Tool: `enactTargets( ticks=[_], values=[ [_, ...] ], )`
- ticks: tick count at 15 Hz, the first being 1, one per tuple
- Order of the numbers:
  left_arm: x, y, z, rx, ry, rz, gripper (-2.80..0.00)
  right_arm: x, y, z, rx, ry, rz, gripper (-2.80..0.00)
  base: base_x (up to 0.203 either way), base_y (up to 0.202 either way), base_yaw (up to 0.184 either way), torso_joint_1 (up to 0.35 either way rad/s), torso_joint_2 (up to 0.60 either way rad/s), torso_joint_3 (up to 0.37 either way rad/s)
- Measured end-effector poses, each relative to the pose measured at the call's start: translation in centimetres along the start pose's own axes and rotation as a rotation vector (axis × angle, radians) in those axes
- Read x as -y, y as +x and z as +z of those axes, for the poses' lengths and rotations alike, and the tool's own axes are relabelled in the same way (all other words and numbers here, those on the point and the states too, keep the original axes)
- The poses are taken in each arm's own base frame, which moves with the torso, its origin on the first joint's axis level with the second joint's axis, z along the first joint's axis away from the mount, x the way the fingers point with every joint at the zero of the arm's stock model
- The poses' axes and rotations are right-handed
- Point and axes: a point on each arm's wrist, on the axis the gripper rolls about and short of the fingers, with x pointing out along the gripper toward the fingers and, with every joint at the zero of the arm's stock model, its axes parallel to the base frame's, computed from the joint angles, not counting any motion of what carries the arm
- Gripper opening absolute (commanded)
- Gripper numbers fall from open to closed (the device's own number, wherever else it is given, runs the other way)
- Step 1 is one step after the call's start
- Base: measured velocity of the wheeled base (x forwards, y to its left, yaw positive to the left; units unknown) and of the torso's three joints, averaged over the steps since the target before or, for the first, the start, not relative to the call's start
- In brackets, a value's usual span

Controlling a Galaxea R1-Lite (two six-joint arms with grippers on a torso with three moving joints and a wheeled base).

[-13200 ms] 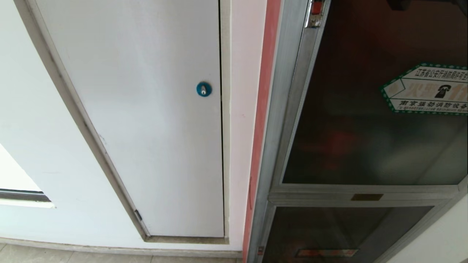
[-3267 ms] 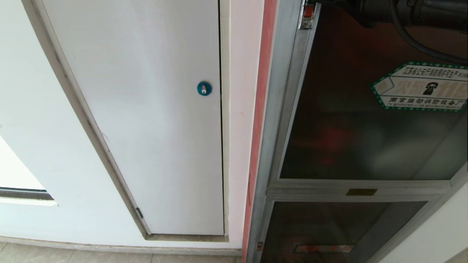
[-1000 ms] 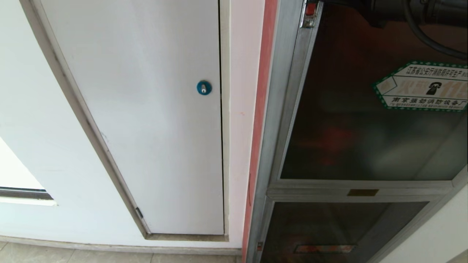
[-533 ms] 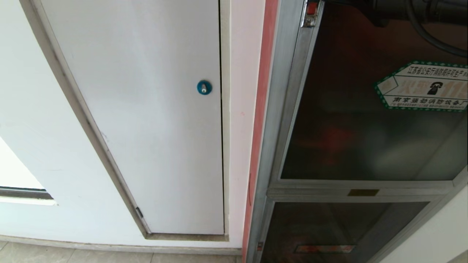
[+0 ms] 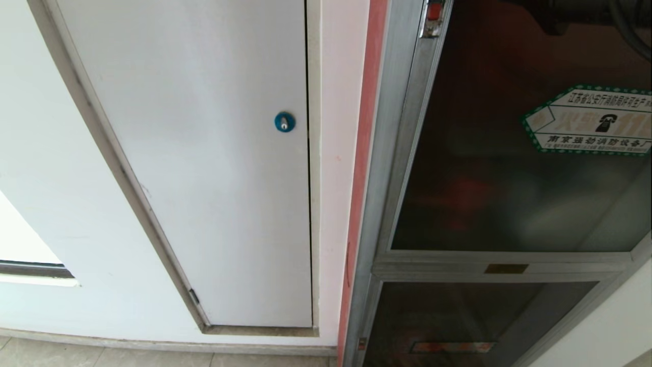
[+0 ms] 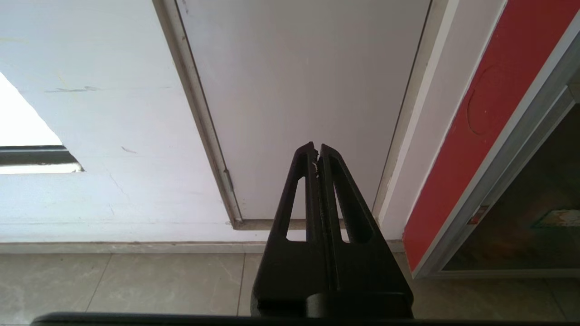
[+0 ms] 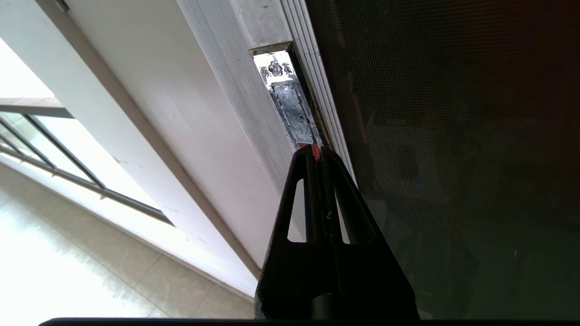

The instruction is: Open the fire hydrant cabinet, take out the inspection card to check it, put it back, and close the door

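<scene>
At twelve o'clock on the door (image 5: pixel 509 168), beside its red latch (image 5: pixel 433 11), the right pincer (image 7: pixel 317 151) is held closed, tips at the latch, nothing gripped.

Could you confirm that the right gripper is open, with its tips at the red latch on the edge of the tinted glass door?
Not quite: the right gripper is shut, not open, as the right wrist view shows. The rest holds: its tips are at the red latch on the edge of the tinted glass door.
</scene>
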Motion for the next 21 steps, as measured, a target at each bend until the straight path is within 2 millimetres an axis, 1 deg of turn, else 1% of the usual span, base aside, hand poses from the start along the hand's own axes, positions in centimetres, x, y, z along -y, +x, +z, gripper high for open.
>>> enactTargets(
  ticks=[4, 8, 10, 14, 18, 20, 21],
  values=[
    [0.0, 0.0, 0.0, 0.000, 0.000, 0.001, -2.80, -0.5, -2.7, 0.4, 0.006, 0.000, 0.007, -2.80, 0.000, 0.000, 0.000, 0.012, 0.00, 0.001],
    [0.0, 0.0, 0.0, 0.001, 0.000, 0.000, -2.80, -0.9, -6.6, 0.7, 0.017, 0.004, 0.006, -2.80, 0.000, 0.000, 0.000, 0.000, 0.00, 0.000],
    [0.0, 0.0, 0.0, 0.000, 0.000, 0.000, -2.80, -1.1, -9.1, 1.0, 0.038, 0.005, 0.000, -2.80, 0.000, 0.000, 0.000, 0.000, 0.00, 0.000],
    [0.0, 0.0, 0.0, 0.000, 0.000, 0.001, -2.80, -1.4, -14.8, 1.3, 0.103, 0.004, -0.037, -2.80, 0.000, 0.000, 0.000, 0.000, 0.00, 0.000],
    [0.0, 0.0, 0.0, -0.001, 0.000, 0.000, -2.80, -1.3, -20.8, 1.7, 0.221, -0.023, -0.126, -2.80, 0.000, 0.000, 0.000, 0.000, 0.00, 0.000],
    [0.0, 0.0, 0.0, 0.000, 0.000, 0.001, -2.80, -1.6, -23.6, 1.5, 0.286, -0.047, -0.192, -2.80, 0.000, 0.000, 0.000, 0.000, 0.00, 0.000],
    [0.0, 0.0, 0.0, 0.000, 0.000, 0.000, -2.80, -1.6, -24.8, 0.9, 0.307, -0.058, -0.238, -2.80, 0.000, 0.000, 0.000, 0.000, 0.00, 0.000]
  ],
)
